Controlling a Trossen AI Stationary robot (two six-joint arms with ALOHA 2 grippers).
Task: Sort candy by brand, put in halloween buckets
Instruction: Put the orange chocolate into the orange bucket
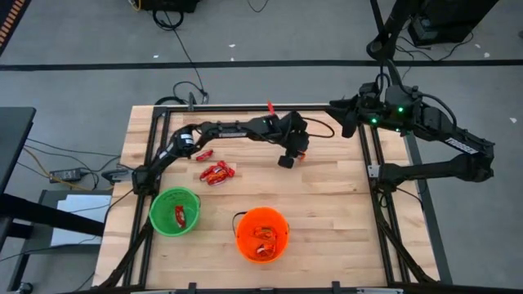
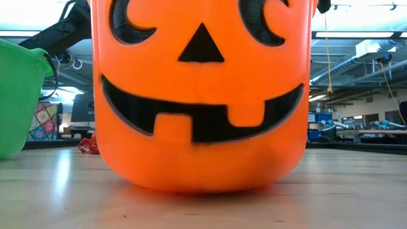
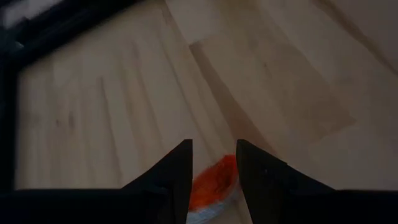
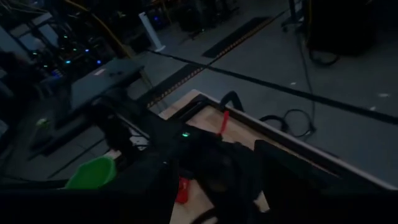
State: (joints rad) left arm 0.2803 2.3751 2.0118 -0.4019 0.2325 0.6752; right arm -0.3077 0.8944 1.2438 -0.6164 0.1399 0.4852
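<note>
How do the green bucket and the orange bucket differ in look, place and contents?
The green bucket looks slightly smaller than the orange bucket. The green bucket stands nearer the table's left edge; the orange bucket stands nearer the middle. The green bucket holds a red candy; the orange bucket holds orange-wrapped pieces. Both are round, upright and open.

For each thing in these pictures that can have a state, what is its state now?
left gripper: shut on an orange-and-white candy, above the table's middle.
right gripper: waiting at the table's far right edge.
green bucket: upright, red candy inside.
orange bucket: upright, candy inside.
red candy pile: loose on the table.
</note>
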